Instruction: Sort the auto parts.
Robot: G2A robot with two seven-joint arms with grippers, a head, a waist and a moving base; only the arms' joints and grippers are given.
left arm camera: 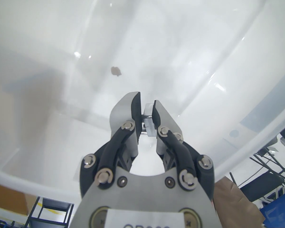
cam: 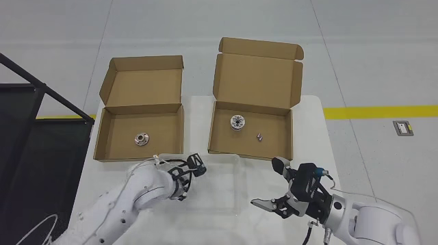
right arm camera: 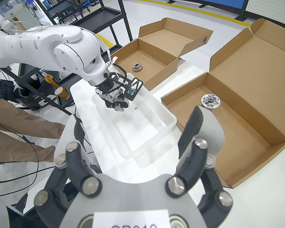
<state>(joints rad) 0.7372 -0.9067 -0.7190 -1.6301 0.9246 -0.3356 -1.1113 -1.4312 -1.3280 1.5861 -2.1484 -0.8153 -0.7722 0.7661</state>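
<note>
A: Where is the part that is being sorted?

B: A small metal piece (left arm camera: 149,124) is gripped by the left gripper (left arm camera: 146,106), inside the clear bin (cam: 219,180) and, it appears, lifted off its floor. It is pinched between the two black pads (left arm camera: 135,105), which are drawn nearly together, with only the width of the piece between them.

A: How is it laid in the grip?

B: Its long axis is seen to run along the fingers, from the tips back towards the palm.

A: And the way to the boxes?

B: Both are set beyond the bin, on the side away from the robot. The left box (cam: 164,125), where a flanged hub (cam: 141,138) is lying, is the nearer to this arm. The right box (cam: 274,118), where a toothed disc (cam: 237,122) and a small fitting (cam: 260,135) are lying, is across the bin. Which box suits the piece cannot be told for certain, though in size it is judged closer to the small fitting.

A: The other arm?

B: The right gripper (cam: 265,183) is held beside the bin's right end, fingers spread wide, with nothing in them.

A: Anything else in the bin?

B: One small brown bit (left arm camera: 116,71) is seen on its floor, ahead of the left fingertips.
</note>
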